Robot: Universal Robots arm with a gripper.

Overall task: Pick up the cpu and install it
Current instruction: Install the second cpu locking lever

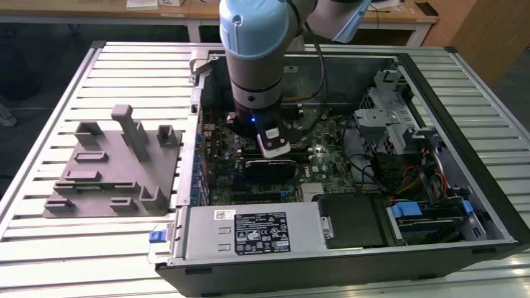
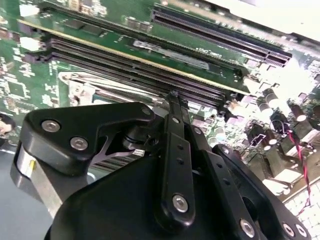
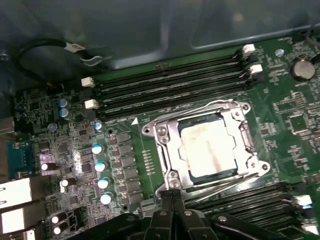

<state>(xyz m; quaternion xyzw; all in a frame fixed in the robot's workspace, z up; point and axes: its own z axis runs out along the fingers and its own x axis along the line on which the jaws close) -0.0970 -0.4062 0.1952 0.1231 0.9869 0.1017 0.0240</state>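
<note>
We see the gripper [image 3: 172, 196] with its two black fingers pressed together at the tips and nothing between them; in the second wrist view the same fingers [image 2: 176, 117] meet in a narrow point above the board. The tips hang just beside the socket [image 3: 207, 145], at the edge of its metal frame. The cpu [image 3: 206, 148] lies inside that socket, its pale top showing through the frame's opening, and the frame's wire levers run along its sides; whether the frame is fully latched over the chip we cannot quite tell from this angle. Beside the socket, on either flank, run the long dark memory slots [image 3: 170, 87], and on a third side stands a row of small capacitors [image 3: 101, 166].

In the exterior view the arm [image 1: 257, 62] reaches down into the open computer case [image 1: 463, 186], over the green motherboard [image 1: 327, 158]. The grey fixture [image 1: 112, 171] sits outside the case, towards the exterior view's left, on the slatted table [image 1: 49, 242].
</note>
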